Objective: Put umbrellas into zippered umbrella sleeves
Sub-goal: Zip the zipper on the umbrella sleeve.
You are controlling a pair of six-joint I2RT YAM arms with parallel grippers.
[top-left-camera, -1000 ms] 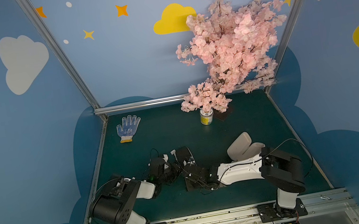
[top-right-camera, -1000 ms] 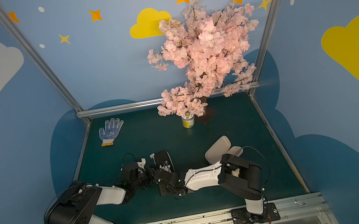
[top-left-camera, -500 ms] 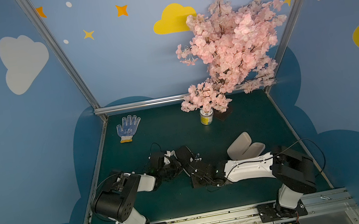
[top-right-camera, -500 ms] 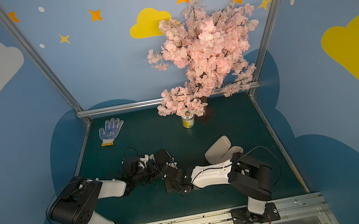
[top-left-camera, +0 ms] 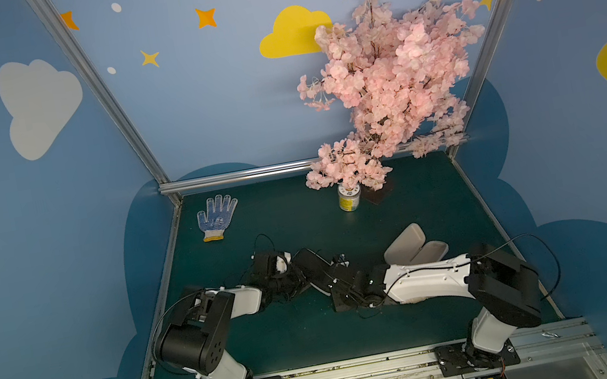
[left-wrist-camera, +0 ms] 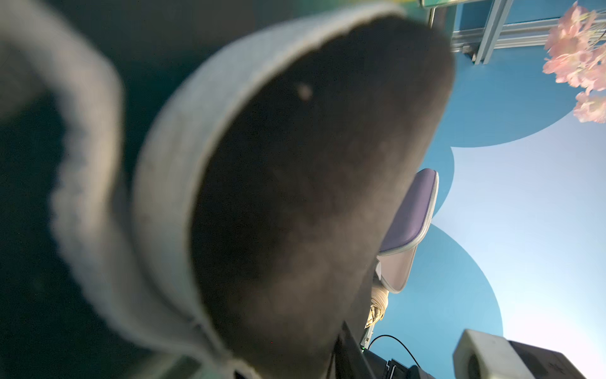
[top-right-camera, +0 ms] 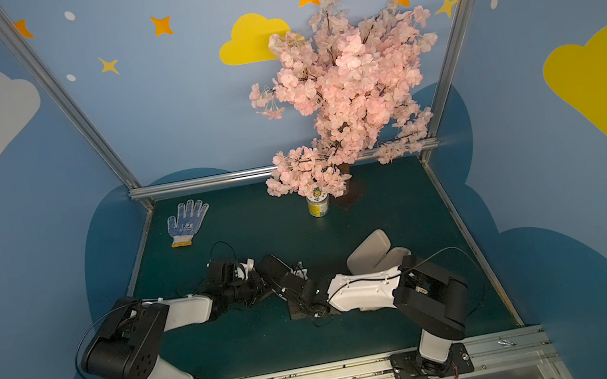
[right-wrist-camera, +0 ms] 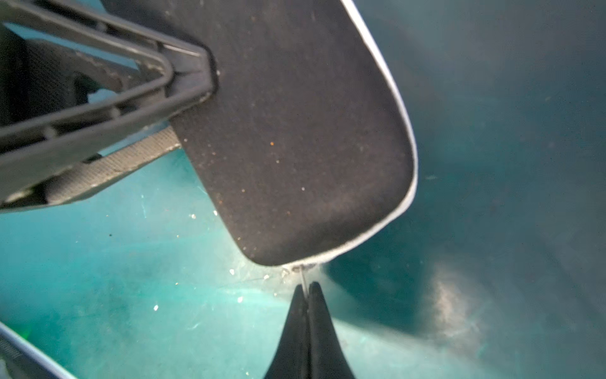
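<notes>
The black sleeve point(top-left-camera: 313, 264) is sitting near the middle of the green table point(top-left-camera: 383, 218), right between the two arms. It looks like it is lifting a little at one end. In the left wrist view its grey inside rim is showing, so I think it is not zipped all the way.

The right gripper point(right-wrist-camera: 307, 288) is squeezing its tips tight together on the thin pull cord point(right-wrist-camera: 303, 277) at the round end of the sleeve. My guess is that it is getting ready to pull the zip along.

The left gripper point(top-left-camera: 291, 270) is reaching in from the other side. One of its fingers point(right-wrist-camera: 190, 78) is pressing on the black shell. It seems to be pinching the sleeve to hold it steady, so that the pull does not drag it away. Its other finger is hiding behind the shell, so this is only my best guess.

The lavender sleeve point(top-left-camera: 415, 246) is lying wide open just behind the right arm, with its pale lining facing up, ready for an umbrella. The umbrellas are hard to find. A bit of cream cloth point(left-wrist-camera: 378, 302) is peeking out near the lavender sleeve, and it may be one. I cannot tell if one is inside the black sleeve.

Far at the back, the glove point(top-left-camera: 216, 216), the jar point(top-left-camera: 349, 199) and the blossom tree point(top-left-camera: 392, 78) are staying out of the way.
</notes>
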